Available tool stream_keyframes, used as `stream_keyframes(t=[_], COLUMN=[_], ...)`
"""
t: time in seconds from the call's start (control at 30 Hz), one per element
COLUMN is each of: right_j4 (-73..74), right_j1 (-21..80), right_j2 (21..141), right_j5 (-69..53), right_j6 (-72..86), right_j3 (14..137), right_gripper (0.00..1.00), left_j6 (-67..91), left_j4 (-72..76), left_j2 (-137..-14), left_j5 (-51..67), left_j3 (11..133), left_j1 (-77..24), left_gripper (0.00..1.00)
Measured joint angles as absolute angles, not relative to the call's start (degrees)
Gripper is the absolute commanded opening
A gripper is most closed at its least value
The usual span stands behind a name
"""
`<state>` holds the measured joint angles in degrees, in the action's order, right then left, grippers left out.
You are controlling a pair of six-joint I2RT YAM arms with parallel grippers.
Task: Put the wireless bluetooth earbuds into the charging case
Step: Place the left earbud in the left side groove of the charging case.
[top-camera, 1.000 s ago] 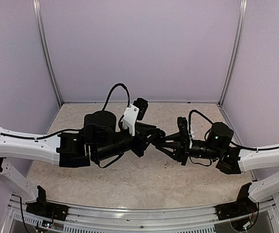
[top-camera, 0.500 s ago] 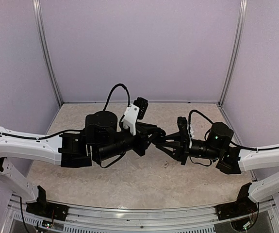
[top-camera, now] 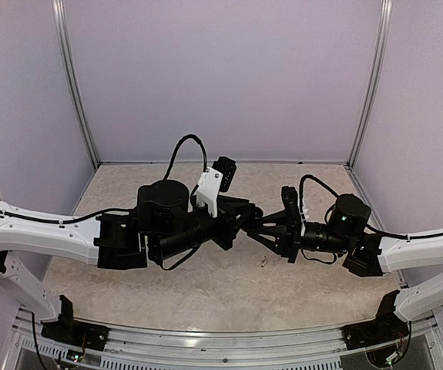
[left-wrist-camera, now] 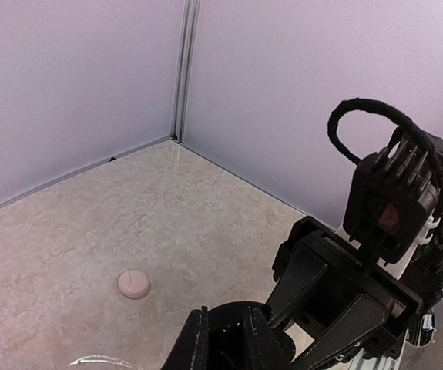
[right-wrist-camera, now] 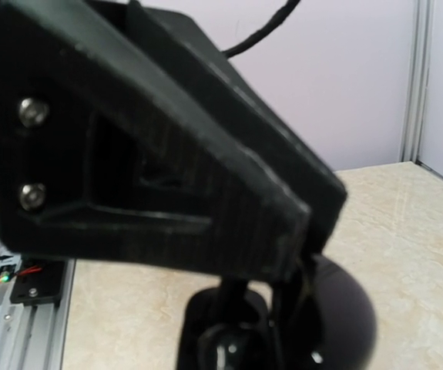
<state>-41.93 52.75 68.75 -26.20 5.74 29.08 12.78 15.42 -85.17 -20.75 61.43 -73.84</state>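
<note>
Only left wrist shows me the pale puck (left-wrist-camera: pixel 134 284) on counter (left-wrist-camera: pixel 67 223); left fingers (top-camera: pixel 239 221), right fingers (top-camera: pixel 271 226) part open; left arm (top-camera: pixel 44 231) crept right.

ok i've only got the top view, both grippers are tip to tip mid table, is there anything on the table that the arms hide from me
observer: yes, the left wrist view shows a pale round puck lying flat on the table, apart from both grippers.
operator: and are the jaws shut or open
observer: both part open, the left gripper and the right gripper; i can't tell if either pinches anything.
operator: right wrist any help
observer: barely. a blurred black finger fills most of the frame, with a glossy black rounded thing just below it that i can't identify.
</note>
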Motion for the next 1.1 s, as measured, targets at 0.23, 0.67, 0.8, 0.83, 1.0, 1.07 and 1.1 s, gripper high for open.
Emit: stream_keyframes(t=[0.23,0.67,0.8,0.83,1.0,1.07,1.1], right_j4=[-42.30,-44.10,-44.73,-44.88,-45.17,-45.36,-45.36], right_j1=[52.73,52.64,52.38,52.36,52.31,52.31,52.31], right_j2=[68.75,68.73,68.73,68.73,68.71,68.64,68.60], right_j5=[-27.18,-29.26,-30.00,-30.13,-30.41,-30.37,-30.37], right_j6=[6.90,8.12,8.67,8.69,8.60,8.36,8.14], right_j3=[29.08,28.03,27.77,27.77,27.66,27.46,27.42], right_gripper=[0.00,0.00,0.00,0.00,0.00,0.00,0.00], left_j6=[11.27,8.40,8.36,8.38,8.64,8.82,9.02], left_j4=[15.53,16.10,16.25,16.32,16.45,16.45,16.45], left_j2=[-85.12,-83.94,-83.92,-83.92,-83.92,-83.92,-83.92], left_j5=[-22.31,-22.33,-21.78,-21.65,-21.28,-21.17,-21.10], left_j3=[61.41,59.86,59.81,59.81,59.81,59.81,59.81], left_j1=[-74.32,-75.09,-75.09,-75.09,-75.09,-75.09,-75.09], left_gripper=[0.15,0.15,0.15,0.15,0.15,0.15,0.15])
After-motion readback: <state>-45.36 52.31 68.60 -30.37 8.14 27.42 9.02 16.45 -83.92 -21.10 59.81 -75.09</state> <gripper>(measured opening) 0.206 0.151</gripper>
